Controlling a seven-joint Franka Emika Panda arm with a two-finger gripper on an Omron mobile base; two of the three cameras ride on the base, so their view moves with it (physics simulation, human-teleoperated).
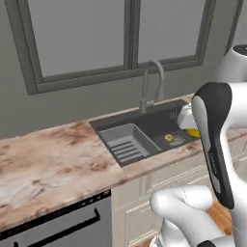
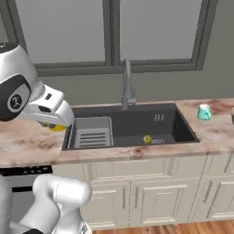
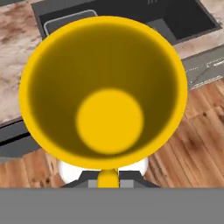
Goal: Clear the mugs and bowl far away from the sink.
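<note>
The yellow mug (image 3: 105, 92) fills most of the hand view, seen straight down its open mouth to the bright round bottom, and the gripper (image 3: 108, 178) is clamped on it at the lower rim, where a yellow tab sits between dark finger parts. In the right base view a sliver of that mug (image 2: 56, 127) peeks out under the white hand, held over the floor in front of the marbled counter (image 2: 27, 141). In the left base view a bit of yellow (image 1: 194, 132) shows beside the arm's dark-and-white link, in front of the sink's right part. The teal mug (image 2: 204, 112) stands upright on the counter to the right of the sink, near its rim but apart from it. The sink is a dark grey basin with a ribbed grey rack (image 2: 93, 133) in its left part and a small yellow-green round thing (image 2: 147, 139) lying on its floor near the middle; what that thing is cannot be told. A curved grey faucet (image 2: 127, 87) rises behind the basin, under a wide window (image 2: 109, 32) with a grey frame. Pale panelled cabinets (image 2: 151, 196) run below the counter, with a dark appliance front and bar handle (image 1: 62, 226) to the left, and wooden floor (image 3: 192, 144) shows below the mug in the hand view.
</note>
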